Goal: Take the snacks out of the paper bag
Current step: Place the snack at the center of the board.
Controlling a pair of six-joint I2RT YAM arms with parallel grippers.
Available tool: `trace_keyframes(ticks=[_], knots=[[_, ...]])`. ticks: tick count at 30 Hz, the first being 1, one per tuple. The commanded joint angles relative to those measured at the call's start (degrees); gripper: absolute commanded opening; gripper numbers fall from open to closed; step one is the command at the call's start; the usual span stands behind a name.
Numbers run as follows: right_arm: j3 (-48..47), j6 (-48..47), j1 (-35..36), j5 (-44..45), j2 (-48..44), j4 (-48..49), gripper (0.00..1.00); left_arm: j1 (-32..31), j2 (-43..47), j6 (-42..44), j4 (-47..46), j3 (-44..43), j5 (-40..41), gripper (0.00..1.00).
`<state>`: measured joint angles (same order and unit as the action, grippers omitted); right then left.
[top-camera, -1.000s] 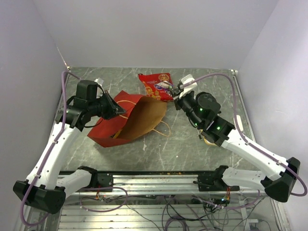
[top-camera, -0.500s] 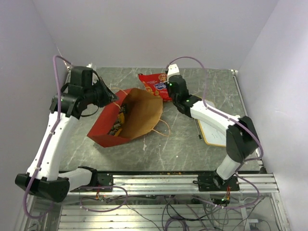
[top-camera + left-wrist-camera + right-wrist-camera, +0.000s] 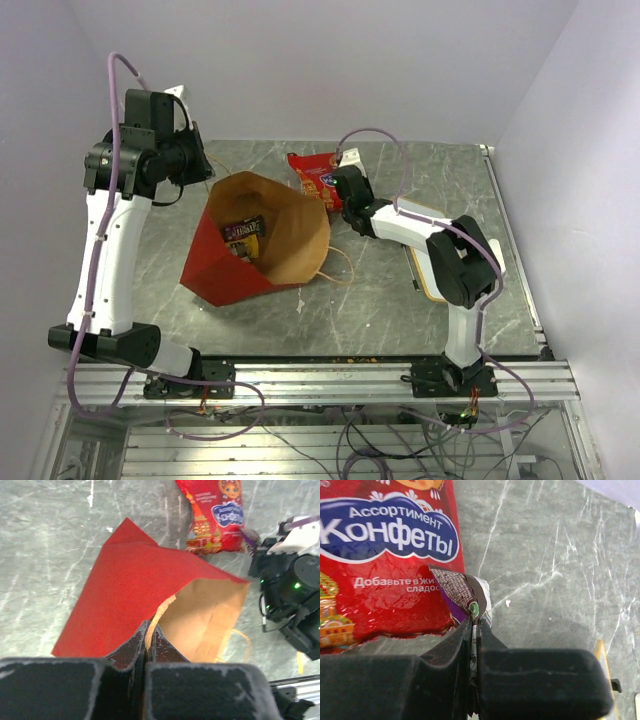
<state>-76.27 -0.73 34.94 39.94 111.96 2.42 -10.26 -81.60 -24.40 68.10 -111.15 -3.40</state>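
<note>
The paper bag (image 3: 212,268), red outside and brown inside, stands tilted with its mouth gaping upward. My left gripper (image 3: 204,179) is raised at the back left, shut on the bag's rim (image 3: 150,622). Inside the bag lie a small dark wrapper (image 3: 243,229) and a yellow packet (image 3: 251,246). The large red packet (image 3: 316,174) lies on the table behind the bag; it also fills the upper left of the right wrist view (image 3: 385,555). My right gripper (image 3: 334,196) is low beside that packet, shut on a small purple-brown wrapper (image 3: 465,595) that overlaps the packet's corner.
A white wood-framed board (image 3: 432,278) lies at the right, partly under my right arm. The bag's string handle (image 3: 338,268) trails on the table by the bag. White walls close in at back and sides; a metal rail (image 3: 320,375) runs along the front.
My left arm rose and drew back, lifting the bag's rim so the mouth gapes wide. My right arm stretched left and down to the red packet, wrapper in its jaws.
</note>
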Motion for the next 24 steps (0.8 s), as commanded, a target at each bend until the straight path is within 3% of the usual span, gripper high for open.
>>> trace_keyframes(ticks=[1, 4, 6, 8, 11, 14, 18, 24], knots=[[-2.5, 2.0, -1.5, 2.4, 3.3, 2.8, 0.00, 0.3, -1.3, 8.9, 4.7, -3.5, 2.0, 0.07], [-2.9, 2.1, -1.8, 1.5, 5.6, 3.6, 0.00, 0.3, -1.4, 9.2, 2.9, -2.2, -3.0, 0.07], [-3.2, 3.2, -1.8, -1.3, 6.2, 2.8, 0.07, 0.3, -1.9, 10.2, 2.4, -3.7, -4.9, 0.07], [-3.5, 4.7, -1.8, -3.5, 6.4, 1.4, 0.10, -0.2, -2.2, 11.0, 3.7, -7.3, 0.0, 0.07], [-3.1, 5.4, -1.8, -6.0, 6.0, 0.5, 0.18, -0.2, -2.6, 10.5, 4.8, -11.4, 3.8, 0.07], [-2.4, 5.2, -1.8, -7.6, 4.8, -0.4, 0.34, -0.2, -2.0, 9.4, 4.2, -11.2, 2.2, 0.07], [-1.8, 5.0, -1.8, -10.9, 1.4, -2.6, 0.50, -0.2, 0.7, 7.1, 0.0, -7.0, -2.9, 0.07], [0.3, 5.8, -1.1, -20.2, -7.2, -6.2, 0.59, -0.2, 6.5, 1.8, -12.3, 8.5, -19.2, 0.07]])
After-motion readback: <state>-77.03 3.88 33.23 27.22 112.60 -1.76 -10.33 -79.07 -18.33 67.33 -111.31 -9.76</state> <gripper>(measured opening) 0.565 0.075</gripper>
